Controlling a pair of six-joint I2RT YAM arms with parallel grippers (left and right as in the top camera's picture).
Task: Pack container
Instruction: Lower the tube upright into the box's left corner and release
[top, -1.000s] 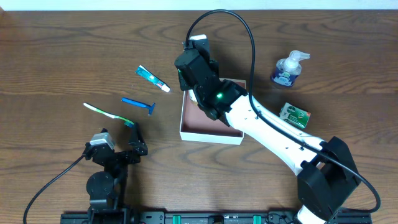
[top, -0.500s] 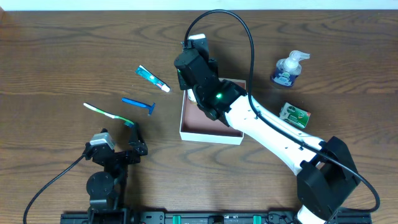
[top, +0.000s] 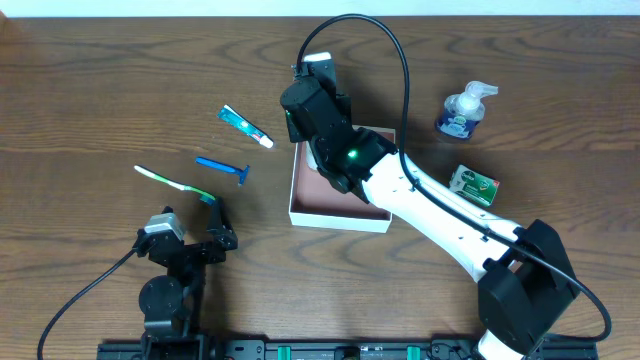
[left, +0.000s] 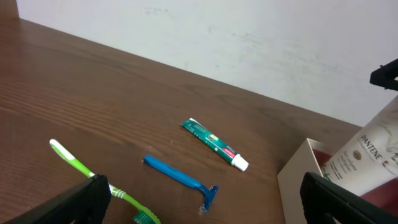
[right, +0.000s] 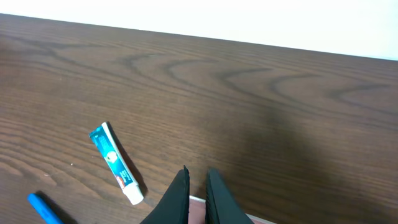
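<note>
White-walled container (top: 338, 219) sits mid-counter (top: 90, 90) as the right claw (right: 197, 176), fingers nearly together, hangs over its far-left corner, unmoved in the past second. It does not grip the Pantene bottle (left: 364, 158) leaning inside. The left claw (left: 211, 205) rests wide apart. Toothpaste (top: 245, 127), razor (top: 222, 168) and toothbrush (top: 172, 182) lie unpacked, so most packing likely remains.
</note>
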